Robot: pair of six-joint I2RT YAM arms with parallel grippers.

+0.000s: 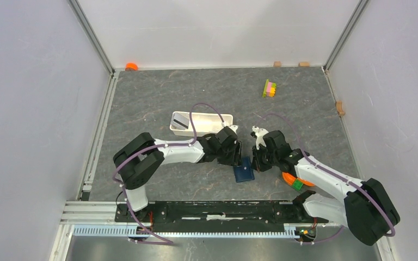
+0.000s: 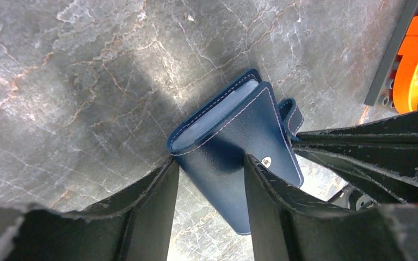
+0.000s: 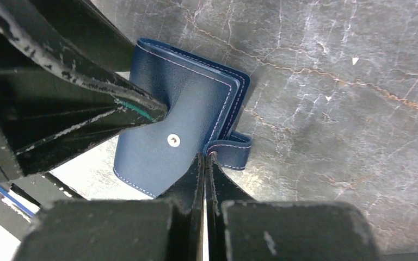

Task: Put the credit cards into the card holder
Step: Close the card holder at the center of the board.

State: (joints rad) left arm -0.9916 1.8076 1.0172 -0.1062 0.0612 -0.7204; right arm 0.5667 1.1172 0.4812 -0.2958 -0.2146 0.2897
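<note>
The card holder (image 1: 244, 173), a dark navy wallet folded shut with a snap stud, lies on the grey table between both arms. My left gripper (image 2: 209, 160) is closing on it: one finger sits against its edge, the other presses on its cover (image 2: 223, 136). My right gripper (image 3: 206, 156) is shut, with its tips pinching the small strap (image 3: 231, 152) that sticks out from the holder's (image 3: 163, 109) side. One grey credit card (image 1: 180, 120) lies in the left end of the white tray, behind the left arm. From above, the left gripper (image 1: 237, 157) and right gripper (image 1: 254, 160) face each other over the wallet.
A long white tray (image 1: 209, 124) stands just behind the left gripper. A yellow-pink-green block stack (image 1: 270, 88) sits at the back right. An orange and green object (image 1: 294, 182) lies under the right forearm. Small wooden blocks and an orange cap (image 1: 131, 66) line the walls.
</note>
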